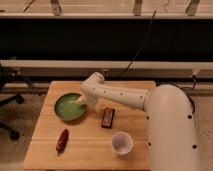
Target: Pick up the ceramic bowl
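Green ceramic bowl (69, 107) sits at the table's (90, 150) back-left, my gripper (81, 101) at its right rim. I cannot tell the gripper's state. That glossy rim could slip and skid the bowl toward the edge.

The claw (81, 101) sat in the bowl (69, 107) on the table (90, 145); cup (122, 143) lay right, nearer.

Nothing readable here, no text or labels. The gripper (81, 101) is down at the ceramic bowl (69, 106).
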